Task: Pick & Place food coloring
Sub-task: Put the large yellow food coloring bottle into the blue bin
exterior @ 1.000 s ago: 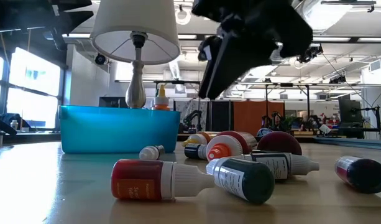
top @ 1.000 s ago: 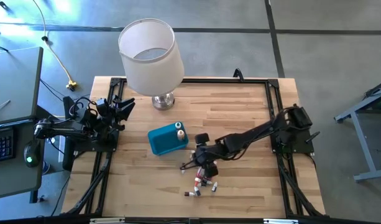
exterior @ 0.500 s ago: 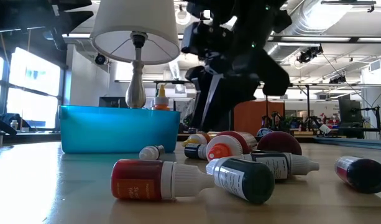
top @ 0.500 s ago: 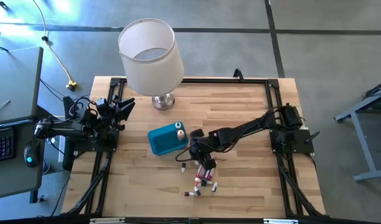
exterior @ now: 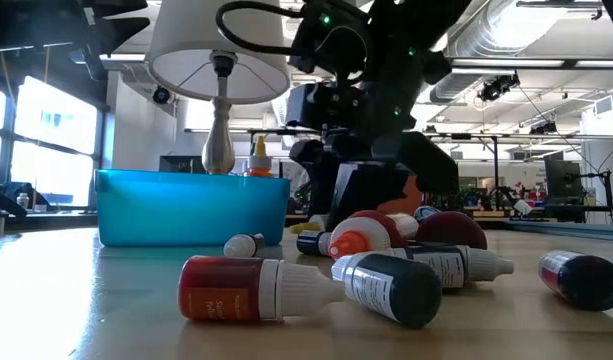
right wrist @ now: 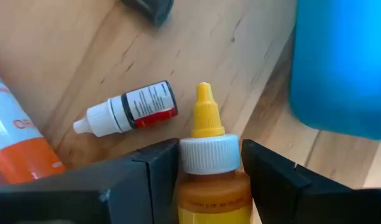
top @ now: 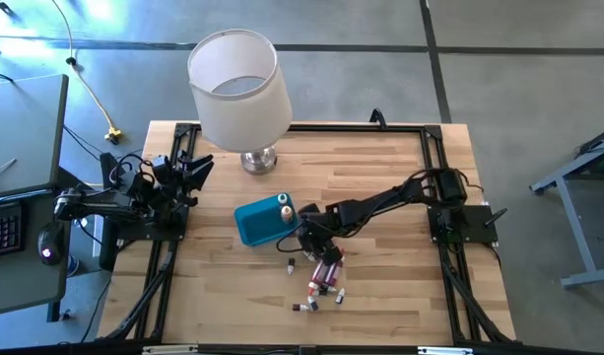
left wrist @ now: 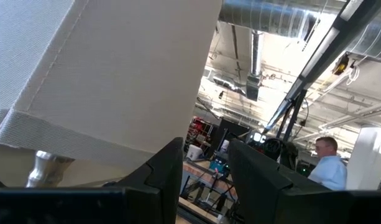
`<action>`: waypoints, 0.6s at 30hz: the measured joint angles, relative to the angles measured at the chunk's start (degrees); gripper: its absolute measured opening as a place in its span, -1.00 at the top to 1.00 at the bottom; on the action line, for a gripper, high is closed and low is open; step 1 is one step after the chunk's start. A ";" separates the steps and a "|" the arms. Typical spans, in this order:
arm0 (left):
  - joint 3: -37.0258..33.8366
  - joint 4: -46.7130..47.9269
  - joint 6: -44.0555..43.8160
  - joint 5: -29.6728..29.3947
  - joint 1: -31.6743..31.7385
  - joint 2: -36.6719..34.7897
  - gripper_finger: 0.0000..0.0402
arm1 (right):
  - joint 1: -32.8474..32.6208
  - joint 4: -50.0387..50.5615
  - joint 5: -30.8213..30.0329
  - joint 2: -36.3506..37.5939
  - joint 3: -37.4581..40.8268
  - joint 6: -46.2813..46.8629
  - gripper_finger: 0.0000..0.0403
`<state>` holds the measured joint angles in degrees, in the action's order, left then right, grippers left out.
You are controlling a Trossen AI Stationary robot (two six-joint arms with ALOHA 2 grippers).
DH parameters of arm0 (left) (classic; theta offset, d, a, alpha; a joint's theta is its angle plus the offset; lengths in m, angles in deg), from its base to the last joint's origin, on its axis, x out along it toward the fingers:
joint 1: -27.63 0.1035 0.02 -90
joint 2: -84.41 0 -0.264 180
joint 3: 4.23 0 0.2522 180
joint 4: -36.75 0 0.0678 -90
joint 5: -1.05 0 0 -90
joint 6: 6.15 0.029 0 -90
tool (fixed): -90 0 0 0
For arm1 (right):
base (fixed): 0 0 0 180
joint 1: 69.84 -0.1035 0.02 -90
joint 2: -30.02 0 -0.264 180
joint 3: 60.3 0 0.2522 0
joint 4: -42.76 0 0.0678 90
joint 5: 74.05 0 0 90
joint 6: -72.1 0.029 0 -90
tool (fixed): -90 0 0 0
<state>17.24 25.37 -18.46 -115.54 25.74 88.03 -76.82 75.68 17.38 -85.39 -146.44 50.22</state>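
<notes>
Several tiny food coloring bottles (top: 321,281) lie on their sides on the wooden table near its near edge. In the low view a red one (exterior: 236,290) and a dark green one (exterior: 396,290) lie closest. My right gripper (top: 311,242) (exterior: 371,200) is down among them beside the blue tray (top: 257,225), part open around a yellow bottle (right wrist: 209,186). One orange-tipped bottle (top: 284,205) stands in the tray. My left gripper (top: 188,168) waits open at the table's left edge. My right gripper (right wrist: 210,155) straddles the yellow bottle at its white cap (right wrist: 209,152), one finger on each side. The fingers lie along the bottle, and its yellow tip (right wrist: 204,102) points out past them. They slant down from the table's right. Whether the bottle rests on the table, I cannot tell.
A lamp with a white shade (top: 237,89) stands at the far edge behind the tray. A red bottle (right wrist: 131,109) and an orange one (right wrist: 16,143) lie close to my right fingers. The tray wall (right wrist: 345,62) is just beside them. A person (left wrist: 330,165) is far off in the room.
My right arm has reached toward the table's left and the tray and come down. Its gripper has dropped from above the bottles to table height among them. The bottles in the near pile have stayed in place.
</notes>
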 joint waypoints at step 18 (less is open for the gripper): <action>0.00 -0.10 0.00 -0.13 0.00 0.00 0.36 | -1.16 -2.80 0.79 3.87 -3.54 9.21 0.41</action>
<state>17.24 25.27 -18.46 -115.67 25.74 88.03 -77.98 72.88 18.18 -81.52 -149.98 59.43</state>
